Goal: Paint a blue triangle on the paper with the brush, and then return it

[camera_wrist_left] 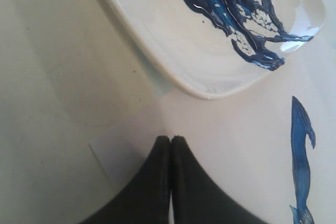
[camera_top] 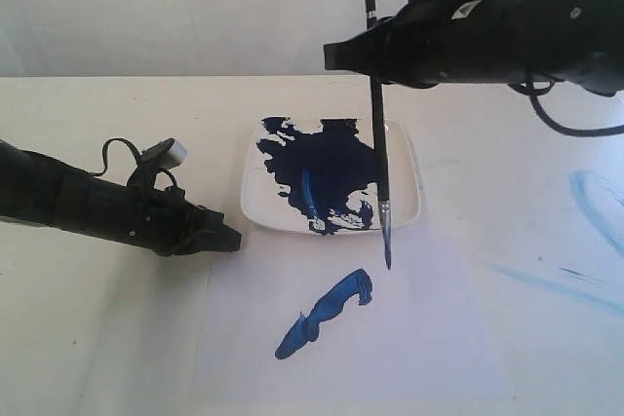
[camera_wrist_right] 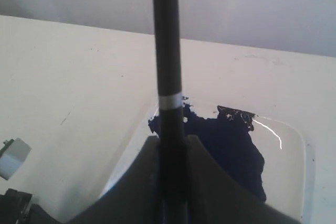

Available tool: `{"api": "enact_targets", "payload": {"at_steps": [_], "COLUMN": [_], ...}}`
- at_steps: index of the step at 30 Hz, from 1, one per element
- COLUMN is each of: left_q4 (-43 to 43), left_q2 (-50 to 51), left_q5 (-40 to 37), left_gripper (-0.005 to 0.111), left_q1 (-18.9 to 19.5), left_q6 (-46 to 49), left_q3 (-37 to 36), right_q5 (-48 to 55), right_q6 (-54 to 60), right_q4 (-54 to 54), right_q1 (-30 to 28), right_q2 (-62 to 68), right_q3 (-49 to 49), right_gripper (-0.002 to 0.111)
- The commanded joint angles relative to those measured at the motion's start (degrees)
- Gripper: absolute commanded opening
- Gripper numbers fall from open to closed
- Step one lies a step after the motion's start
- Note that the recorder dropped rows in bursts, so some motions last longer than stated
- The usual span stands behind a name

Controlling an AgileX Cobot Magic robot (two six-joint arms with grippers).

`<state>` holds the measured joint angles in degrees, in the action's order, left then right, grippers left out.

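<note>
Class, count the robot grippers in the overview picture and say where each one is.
2. The left gripper sits low, left of the plate, shut and empty. The right gripper is raised above the plate, clamping the brush nearly upright, tip down.

Plate [camera_top: 261, 204] at far edge of paper [camera_top: 409, 338]

my cream table [camera_top: 97, 338] – matte, faint blue streaks [camera_top: 595, 202] on its right side, plain pale wall [camera_top: 195, 7] behind it, soft even light

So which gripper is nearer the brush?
Right. The right gripper is shut on the brush handle, above the plate. The left gripper lies shut by the plate's other side, apart from the brush.
</note>
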<state>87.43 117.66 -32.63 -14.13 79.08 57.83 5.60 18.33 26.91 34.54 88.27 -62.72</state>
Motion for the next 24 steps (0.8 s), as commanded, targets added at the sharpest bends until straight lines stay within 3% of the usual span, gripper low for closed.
{"api": "enact_targets", "payload": {"at_steps": [1,4,6,14,24], "left_q4": [-0.03,-0.03,-0.03,-0.03,-0.03], "left_q2": [0.96,0.96,0.96,0.96,0.96], "left_q5": [0.07,0.07,0.07,0.07,0.07], "left_gripper": [0.0,0.0,0.0,0.0,0.0], "left_q1": [-0.34,-0.34,-0.34,-0.34,-0.34], "left_q6": [-0.62,-0.62,-0.62,-0.62,-0.62], "left_q3": [-0.37,-0.37,-0.37,-0.37,-0.37], "right_q5": [-4.63,-7.69,-8.09,-0.87,-4.89], "right_q6": [-11.96,-29.58,-34.11,-31.47,-31.47], "right_q4": [-11.14,-26.91,-31.44,-31.91,-31.91], "right_q1": [2.26,2.49,2.49,2.52,2.52], "right_q2": [-0.73,-0.73,-0.73,-0.73,4.5], "right_q3": [-0.04,-0.04,-0.04,-0.04,-0.04], "right_gripper": [0.0,0.0,0.0,0.0,0.0]}}
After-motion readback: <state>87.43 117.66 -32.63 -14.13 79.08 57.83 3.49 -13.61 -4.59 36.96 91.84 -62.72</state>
